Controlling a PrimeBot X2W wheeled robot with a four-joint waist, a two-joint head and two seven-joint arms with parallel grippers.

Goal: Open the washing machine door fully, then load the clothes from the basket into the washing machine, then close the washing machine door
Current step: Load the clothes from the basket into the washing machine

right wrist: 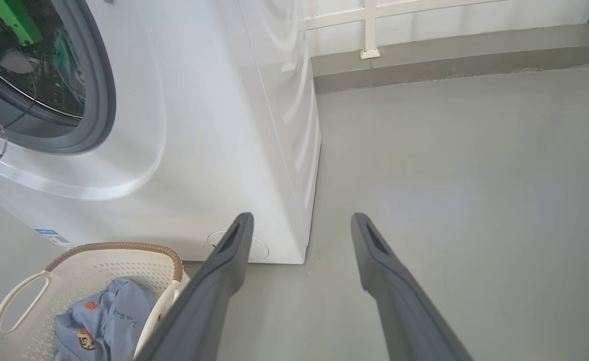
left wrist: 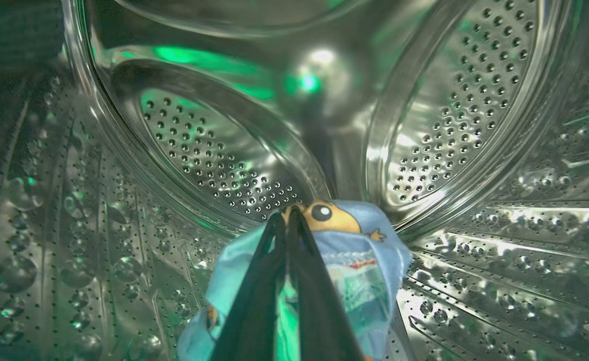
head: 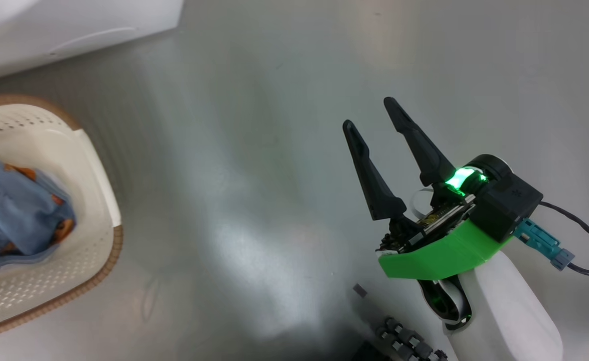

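Note:
My left gripper [left wrist: 288, 213] is inside the washing machine's steel drum [left wrist: 450, 100], shut on a light blue garment [left wrist: 364, 260] printed with an orange cartoon figure. The cloth hangs around and below the closed fingers. More of the clothes [head: 13, 210] lie in the cream basket [head: 101, 175] on the floor at the left. My right gripper [head: 370, 114] hovers open over bare floor, well right of the basket, with nothing between its fingers. In the right wrist view the washing machine [right wrist: 214, 125] stands behind the basket [right wrist: 119, 246], and my left arm [right wrist: 13, 20] reaches into its gasket opening. The washing machine door is out of view.
Grey floor [right wrist: 450, 175] stretches to the right of the machine as far as a low ledge and white wall [right wrist: 450, 30]. A dark cable [head: 580, 225] trails from my right wrist. Part of my base [head: 405, 341] shows at the bottom of the head view.

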